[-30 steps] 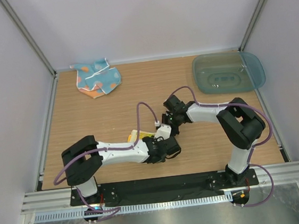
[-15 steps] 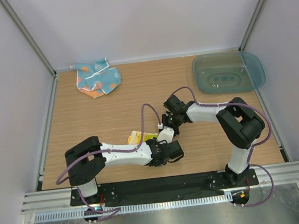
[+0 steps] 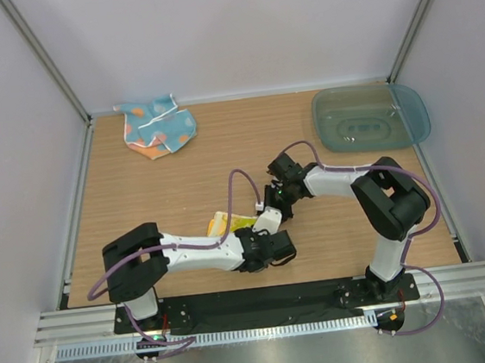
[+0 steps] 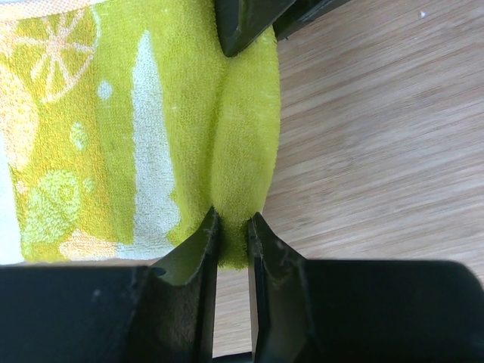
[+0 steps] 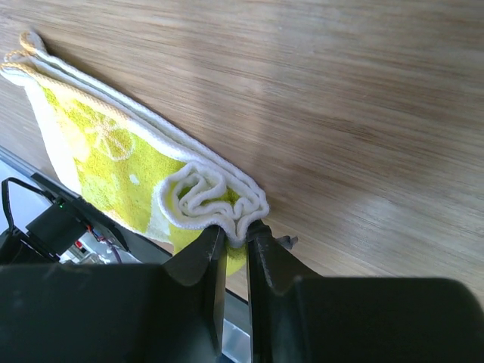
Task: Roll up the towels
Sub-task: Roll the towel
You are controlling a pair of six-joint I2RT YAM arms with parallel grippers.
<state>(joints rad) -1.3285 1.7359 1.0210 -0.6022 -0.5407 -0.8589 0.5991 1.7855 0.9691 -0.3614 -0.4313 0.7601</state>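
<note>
Top external view: a teal tub (image 3: 370, 116) sat at the far right corner of the wooden table (image 3: 140, 201) and served as reference. A blue patterned towel (image 3: 159, 127) lay crumpled far to the left of the tub, level with it and well apart. The yellow-green towel (image 3: 224, 224) lay well left of the tub and nearer the arm bases, mostly hidden under the two wrists. The left gripper (image 3: 270, 230) and the right gripper (image 3: 274, 206) met over the tub-side edge of that towel, the right one on the side closer to the tub. Jaw state could not be read from this view. Left wrist view: the left gripper (image 4: 231, 223) had its jaws nearly together, clamped on a raised fold of the yellow-green towel (image 4: 144, 136). The towel lay flat on the wood away from the fold, lemon print facing up. The right gripper's fingers (image 4: 243, 21) touched the same fold at its opposite end. Right wrist view: the right gripper (image 5: 236, 231) had its jaws pinched on the rolled edge (image 5: 208, 193) of the yellow-green towel (image 5: 113, 162), with only a narrow gap between the fingertips. The roll showed a loose spiral of white backing at its end, and the unrolled remainder lay flat beyond it, on the side away from the tub.
</note>
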